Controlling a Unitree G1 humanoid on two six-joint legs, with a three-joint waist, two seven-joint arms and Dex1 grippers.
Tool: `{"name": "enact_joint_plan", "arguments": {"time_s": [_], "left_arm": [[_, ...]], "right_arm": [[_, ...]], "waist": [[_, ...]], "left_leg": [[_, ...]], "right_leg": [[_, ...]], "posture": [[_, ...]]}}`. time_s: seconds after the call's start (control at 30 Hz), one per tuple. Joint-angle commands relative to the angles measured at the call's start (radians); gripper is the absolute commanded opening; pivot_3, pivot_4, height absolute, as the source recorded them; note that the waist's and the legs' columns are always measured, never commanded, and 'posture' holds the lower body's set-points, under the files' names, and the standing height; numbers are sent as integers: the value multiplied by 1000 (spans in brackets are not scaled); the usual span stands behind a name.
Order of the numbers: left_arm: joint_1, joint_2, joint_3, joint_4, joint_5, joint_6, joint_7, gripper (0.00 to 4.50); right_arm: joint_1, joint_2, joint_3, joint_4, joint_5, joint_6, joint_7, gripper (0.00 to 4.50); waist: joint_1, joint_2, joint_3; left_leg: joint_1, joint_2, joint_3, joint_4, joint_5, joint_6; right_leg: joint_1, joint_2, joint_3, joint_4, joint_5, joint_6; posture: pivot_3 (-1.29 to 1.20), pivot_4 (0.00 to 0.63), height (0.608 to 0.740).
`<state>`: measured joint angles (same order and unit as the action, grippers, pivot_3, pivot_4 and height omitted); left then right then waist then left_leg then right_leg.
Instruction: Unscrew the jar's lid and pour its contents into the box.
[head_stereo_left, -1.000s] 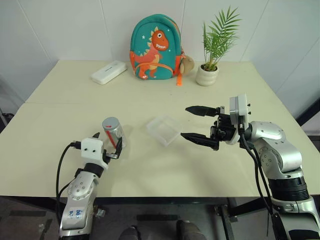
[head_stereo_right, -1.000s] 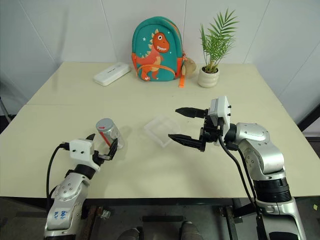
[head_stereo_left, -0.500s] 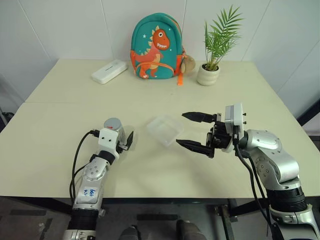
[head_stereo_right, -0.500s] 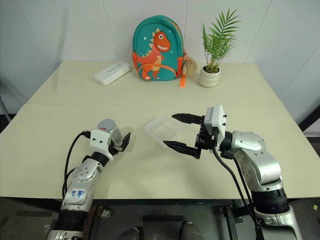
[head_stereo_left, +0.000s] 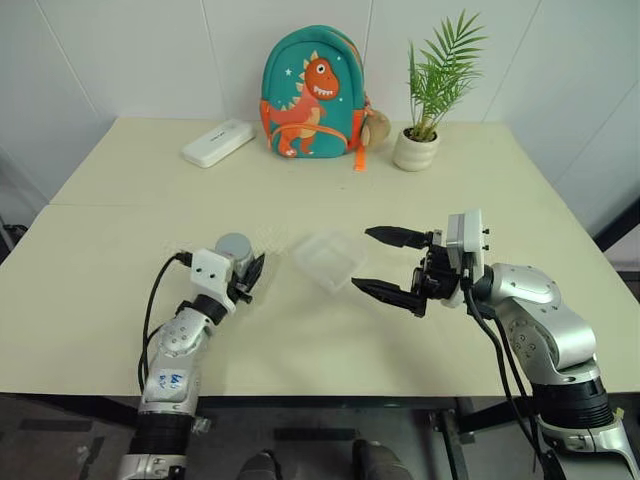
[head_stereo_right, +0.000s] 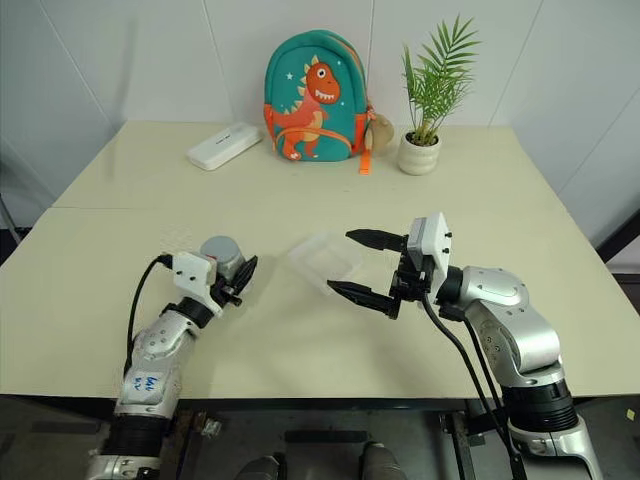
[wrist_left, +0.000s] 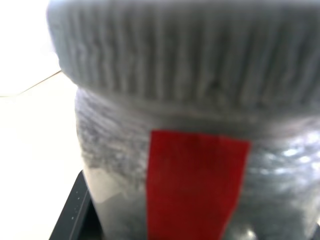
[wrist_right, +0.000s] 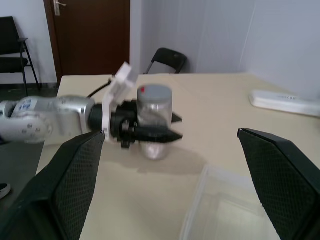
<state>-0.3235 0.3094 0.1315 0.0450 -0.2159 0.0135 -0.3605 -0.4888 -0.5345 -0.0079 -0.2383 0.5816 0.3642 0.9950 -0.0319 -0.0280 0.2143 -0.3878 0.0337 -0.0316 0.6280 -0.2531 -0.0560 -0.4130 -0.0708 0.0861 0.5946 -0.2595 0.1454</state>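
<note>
Your left fingers (wrist_right: 172, 135) pinch the jar (wrist_right: 154, 114), which stands upright on the bench (head_stereo_left: 120, 220) with its lid (head_stereo_left: 234, 244) on. Your right fingers (head_stereo_left: 395, 235) are spread wide, hovering just beside the clear box (head_stereo_left: 328, 258).

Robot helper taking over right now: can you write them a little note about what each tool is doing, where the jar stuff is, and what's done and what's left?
Left tool: shut on the jar, which stands upright on the table.
Right tool: open, empty, hanging beside the box and pointing toward the jar.
Lid: on the jar.
Box: on the table between the two tools, nothing seen in it.
Done: jar gripped.
Left: unscrew the lid, pour the contents into the box.
</note>
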Motion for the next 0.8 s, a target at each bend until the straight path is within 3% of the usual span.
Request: {"name": "enact_joint_plan", "arguments": {"time_s": [0.03,0.17,0.23,0.47,0.8], "left_arm": [[-34,122,54,-153,-206,129,-209,2102],[-5,300,15,-264,-349,339,-423,2102],[-9,339,-9,-287,-370,386,-475,2102],[-101,300,-90,-289,-370,458,-504,2102],[-173,276,-118,-270,-350,487,-516,2102]], "right_arm": [[-68,18,16,-63,23,104,-87,4500],[-136,50,60,-90,38,205,-143,4500],[-168,78,76,-88,32,222,-167,4500],[-249,214,162,-79,2,259,-251,4500],[-280,281,204,-28,-43,254,-272,4500]], "waist": [[-4,0,0],[-9,1,0],[-9,1,0],[-4,1,0],[-10,1,0]], "left_leg": [[0,0,0,0,0,0],[0,0,0,-1,0,0],[0,0,0,-2,-1,0],[-2,0,-1,-2,-1,0],[-3,0,0,-2,-2,0]], "right_leg": [[-1,0,0,1,0,0],[-1,0,0,1,-2,-3],[-1,0,0,0,-2,-3],[-2,0,-1,-1,-1,-3],[-4,0,-1,0,-1,-1]], "posture": [[0,150,740],[0,150,740],[0,150,740],[0,150,740],[0,150,740]]}}
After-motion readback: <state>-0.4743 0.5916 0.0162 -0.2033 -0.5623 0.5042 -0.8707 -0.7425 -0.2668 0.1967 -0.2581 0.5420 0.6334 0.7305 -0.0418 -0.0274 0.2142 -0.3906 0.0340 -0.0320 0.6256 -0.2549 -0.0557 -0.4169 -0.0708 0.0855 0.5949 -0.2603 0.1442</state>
